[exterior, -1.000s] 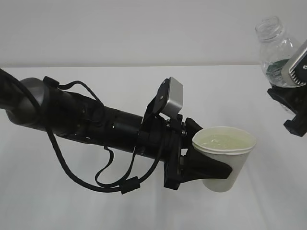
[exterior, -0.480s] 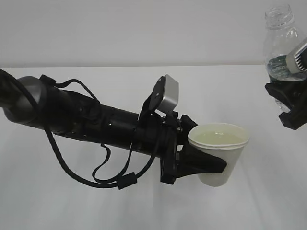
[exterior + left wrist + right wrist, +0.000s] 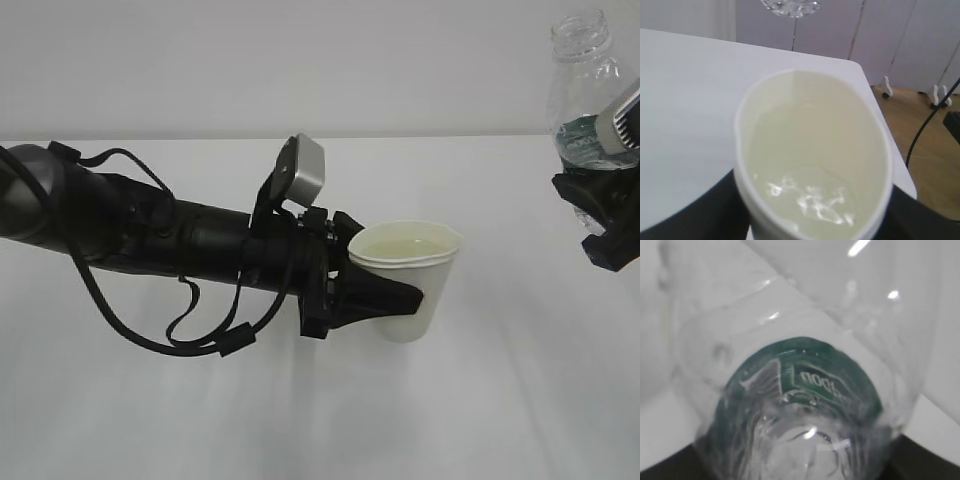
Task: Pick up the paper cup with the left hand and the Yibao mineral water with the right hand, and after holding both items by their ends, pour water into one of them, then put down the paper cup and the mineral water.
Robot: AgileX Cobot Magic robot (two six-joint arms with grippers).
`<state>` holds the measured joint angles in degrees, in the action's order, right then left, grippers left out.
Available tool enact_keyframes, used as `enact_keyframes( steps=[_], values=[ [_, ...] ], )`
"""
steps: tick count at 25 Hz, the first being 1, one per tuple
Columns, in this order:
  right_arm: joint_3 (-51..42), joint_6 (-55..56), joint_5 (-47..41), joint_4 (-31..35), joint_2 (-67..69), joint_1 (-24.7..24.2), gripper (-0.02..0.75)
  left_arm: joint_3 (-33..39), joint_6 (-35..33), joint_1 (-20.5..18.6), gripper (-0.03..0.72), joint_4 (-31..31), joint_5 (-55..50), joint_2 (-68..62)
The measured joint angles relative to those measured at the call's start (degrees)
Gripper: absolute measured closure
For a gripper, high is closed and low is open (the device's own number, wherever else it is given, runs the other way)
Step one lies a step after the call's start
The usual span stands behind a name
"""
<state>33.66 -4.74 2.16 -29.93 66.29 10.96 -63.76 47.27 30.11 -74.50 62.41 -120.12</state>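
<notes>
The white paper cup (image 3: 405, 282) hangs above the table with pale water inside, and my left gripper (image 3: 396, 296) is shut on its lower wall. In the left wrist view the paper cup (image 3: 810, 165) fills the picture, with black fingers (image 3: 715, 210) on both sides. The clear Yibao mineral water (image 3: 583, 85) stands upright at the far right, its open neck on top and little water left. My right gripper (image 3: 603, 212) is shut on its lower end. The right wrist view looks up the bottle (image 3: 800, 405) at its green label.
The white table (image 3: 300, 420) stretches below both arms. The left arm and its looping cable (image 3: 180, 320) lie across the left half. In the left wrist view the table's far corner (image 3: 855, 65) gives way to a wooden floor (image 3: 925, 125).
The left arm has drawn the cup to the left and toward the back. The bottle tipped upright about a second ago and has stayed still since.
</notes>
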Motion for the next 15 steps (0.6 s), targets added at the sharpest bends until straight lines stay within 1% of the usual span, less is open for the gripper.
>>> enact_keyframes(
  steps=[8,15],
  values=[
    [0.00,0.00,0.00,-0.11,0.00,0.00,0.330,0.00,-1.87,-5.16,0.258,0.00,0.00,0.00],
    [0.00,0.08,0.00,-0.70,0.00,0.00,0.330,0.00,-2.45,-10.95,0.258,0.00,0.00,0.00]
  ],
)
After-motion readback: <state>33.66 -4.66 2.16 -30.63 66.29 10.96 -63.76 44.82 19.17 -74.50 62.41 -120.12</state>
